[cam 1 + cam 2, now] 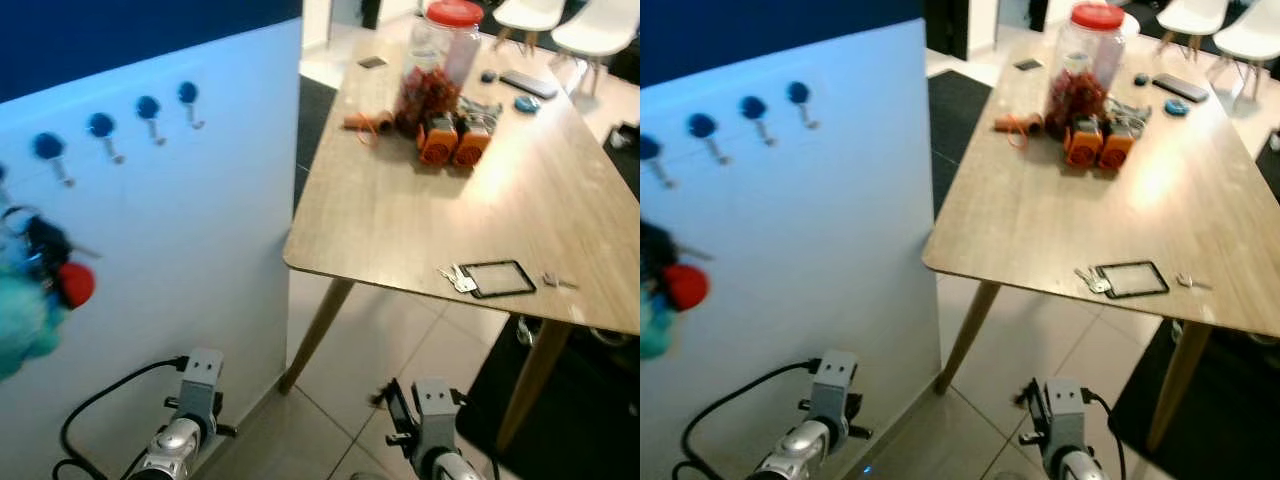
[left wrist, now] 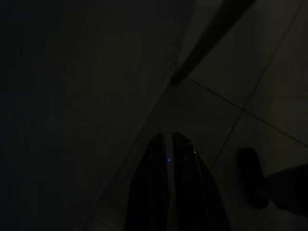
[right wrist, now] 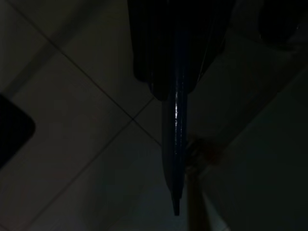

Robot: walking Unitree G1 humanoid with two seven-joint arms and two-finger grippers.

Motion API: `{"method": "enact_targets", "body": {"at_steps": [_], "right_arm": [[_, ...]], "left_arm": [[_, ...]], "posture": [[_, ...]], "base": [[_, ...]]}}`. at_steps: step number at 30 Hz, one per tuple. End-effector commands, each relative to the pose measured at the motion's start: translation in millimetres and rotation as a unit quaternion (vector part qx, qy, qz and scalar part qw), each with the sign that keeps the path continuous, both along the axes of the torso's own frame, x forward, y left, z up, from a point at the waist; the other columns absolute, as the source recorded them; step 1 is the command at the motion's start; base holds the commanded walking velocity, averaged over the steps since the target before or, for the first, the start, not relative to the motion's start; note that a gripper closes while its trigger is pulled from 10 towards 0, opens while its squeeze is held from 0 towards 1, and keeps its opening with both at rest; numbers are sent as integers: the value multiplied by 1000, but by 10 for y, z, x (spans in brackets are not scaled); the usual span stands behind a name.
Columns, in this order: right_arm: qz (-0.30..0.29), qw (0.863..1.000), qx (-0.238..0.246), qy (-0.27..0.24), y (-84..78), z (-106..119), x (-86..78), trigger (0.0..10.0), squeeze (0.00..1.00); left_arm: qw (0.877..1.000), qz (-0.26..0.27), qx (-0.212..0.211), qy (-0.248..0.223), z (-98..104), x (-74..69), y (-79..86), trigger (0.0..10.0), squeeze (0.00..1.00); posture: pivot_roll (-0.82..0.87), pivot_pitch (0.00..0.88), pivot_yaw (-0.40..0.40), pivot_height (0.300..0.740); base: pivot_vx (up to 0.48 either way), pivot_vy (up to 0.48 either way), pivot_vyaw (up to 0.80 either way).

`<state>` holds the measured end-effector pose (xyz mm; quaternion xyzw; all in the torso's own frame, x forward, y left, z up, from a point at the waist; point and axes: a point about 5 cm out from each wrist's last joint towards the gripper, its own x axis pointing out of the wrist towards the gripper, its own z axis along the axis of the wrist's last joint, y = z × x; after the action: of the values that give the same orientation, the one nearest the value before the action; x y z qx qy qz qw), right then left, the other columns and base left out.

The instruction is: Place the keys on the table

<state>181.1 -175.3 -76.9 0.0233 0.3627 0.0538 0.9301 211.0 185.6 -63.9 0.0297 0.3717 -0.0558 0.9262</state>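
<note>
Left eye view shows me small silver metal keys at four o'clock on the pale wooden table: light, rigid, slippery, best pinched at the bow; the empty left gripper's fingers rest together.

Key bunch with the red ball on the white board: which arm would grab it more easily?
Likely left: the key bunch hangs on the side of the left arm; the right arm hangs nearer the table.
</note>
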Motion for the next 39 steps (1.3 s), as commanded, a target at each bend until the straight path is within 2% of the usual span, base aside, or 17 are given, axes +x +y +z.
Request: {"method": "enact_targets", "body": {"at_steps": [1, 15, 21, 22, 26, 29, 34, 39], "right_arm": [[-2, 1000, -4, 6, -44, -11, -27, 10000, 0], [15, 1000, 4, 8, -11, 1, 14, 10000, 0], [39, 999, -6, 14, -17, -8, -7, 10000, 0], [36, 999, -6, 8, -19, 5, 16, 10000, 0], [21, 1000, -5, -3, -39, 31, 56, 10000, 0], [14, 1000, -1, -4, -44, 30, 50, 10000, 0], [22, 1000, -3, 10, -7, -27, -63, 10000, 0], [23, 1000, -4, 12, -9, -34, -80, 10000, 0]], "left_arm": [[1000, -2, 0, -2, 6, 7, -8, 10000, 0], [1000, 13, -5, -7, 7, 7, -21, 10000, 0], [999, 29, -10, -16, 22, 30, -41, 10000, 0], [999, 17, 4, -28, 44, 53, -44, 10000, 0], [998, 27, -2, -48, 98, 131, -56, 10000, 0], [999, 27, -5, -46, 101, 142, -64, 10000, 0], [998, 42, -15, -51, 123, 176, -52, 10000, 0], [998, 41, -24, -51, 134, 201, -75, 10000, 0]], "posture": [[28, 37, 17, 740], [37, 33, -19, 740], [11, 34, -34, 740], [9, 33, -23, 740], [4, 35, -11, 740], [7, 35, -14, 740], [1, 42, -9, 740], [8, 36, -9, 740]], "base": [[0, 0, -800], [0, 0, -734], [0, 0, 0], [0, 0, 0], [0, 0, 0], [0, 0, 0], [0, 0, 0], [0, 0, 0]]}}
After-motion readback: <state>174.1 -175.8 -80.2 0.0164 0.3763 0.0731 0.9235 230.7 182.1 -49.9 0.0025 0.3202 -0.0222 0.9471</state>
